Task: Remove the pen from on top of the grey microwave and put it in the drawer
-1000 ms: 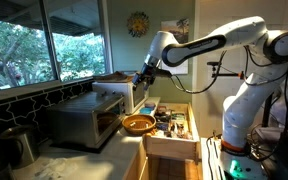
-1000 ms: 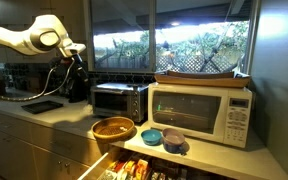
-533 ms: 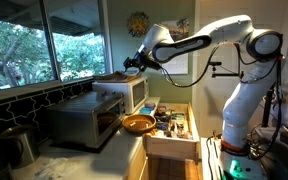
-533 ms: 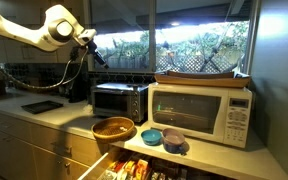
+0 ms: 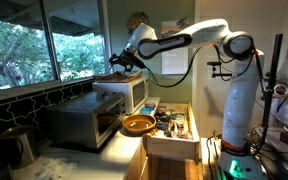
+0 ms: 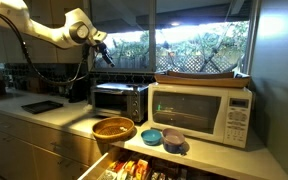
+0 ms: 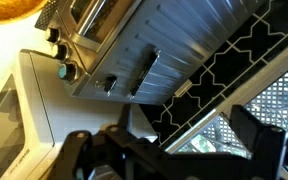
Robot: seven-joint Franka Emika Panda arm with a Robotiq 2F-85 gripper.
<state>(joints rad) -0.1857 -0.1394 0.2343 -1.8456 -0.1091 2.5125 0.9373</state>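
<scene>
Entry: the tool [image 6: 104, 55], jaws spread and empty, is swinging in from the drawer side and is now arriving over the grey microwave [image 6: 119, 100], where the pen [image 7: 145, 74] is lying untouched on the ribbed top, while the drawer [image 5: 171, 132] is standing open.

White microwave [image 6: 199, 112] on the bench [image 6: 74, 118], flat basket [image 6: 204, 77] on top; wooden bowl [image 6: 113, 128] and small bowls [image 6: 152, 136] in front.
</scene>
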